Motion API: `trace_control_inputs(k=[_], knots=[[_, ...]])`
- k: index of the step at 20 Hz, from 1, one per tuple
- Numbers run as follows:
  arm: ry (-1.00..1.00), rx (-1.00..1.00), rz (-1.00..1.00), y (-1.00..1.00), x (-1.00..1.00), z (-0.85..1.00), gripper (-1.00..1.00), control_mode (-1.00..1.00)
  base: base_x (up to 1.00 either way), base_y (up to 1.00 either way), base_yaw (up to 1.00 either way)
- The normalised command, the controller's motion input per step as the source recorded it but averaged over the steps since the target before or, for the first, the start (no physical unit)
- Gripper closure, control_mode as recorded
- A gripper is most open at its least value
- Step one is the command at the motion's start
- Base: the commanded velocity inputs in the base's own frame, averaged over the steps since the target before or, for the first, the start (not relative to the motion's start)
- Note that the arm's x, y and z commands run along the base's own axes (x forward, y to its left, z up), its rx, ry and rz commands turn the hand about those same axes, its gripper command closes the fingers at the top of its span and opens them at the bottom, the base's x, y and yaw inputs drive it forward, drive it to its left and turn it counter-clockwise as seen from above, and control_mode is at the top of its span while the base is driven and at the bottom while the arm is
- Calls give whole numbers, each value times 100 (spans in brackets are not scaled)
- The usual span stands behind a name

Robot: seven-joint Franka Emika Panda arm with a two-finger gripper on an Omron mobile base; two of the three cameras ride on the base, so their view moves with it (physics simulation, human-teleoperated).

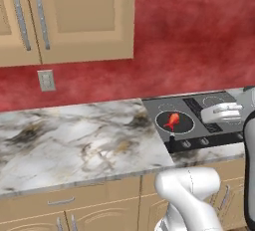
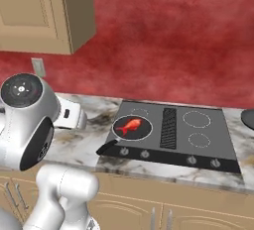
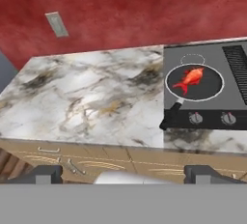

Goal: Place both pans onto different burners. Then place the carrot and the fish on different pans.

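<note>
I log: marble counter [image 1: 74, 145]; cooktop [image 1: 199, 125] at three o'clock; pan [image 1: 174, 122] on its front-left burner; fish [image 1: 172, 121] inside; wall outlet [image 1: 46, 80] at ten o'clock.

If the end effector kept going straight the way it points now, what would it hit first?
Probably the bare marble counter, left of the pan holding the fish. The open end effector looks down over the counter's front edge; depth is unclear.

Your arm is raised with its hand held high, and the gripper [image 3: 123, 175] has its two dark fingers [image 3: 46, 174] spread fully apart, holding nothing.
</note>
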Motion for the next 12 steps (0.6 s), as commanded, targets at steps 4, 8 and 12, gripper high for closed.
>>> trace_control_inputs(k=[4,8,12], knots=[[0,0,0,0,0,0,-100,100,0,-84,2],[0,0,0,0,0,0,-100,100,0,-89,0],[0,0,0,0,0,0,-100,100,0,-90,0]])
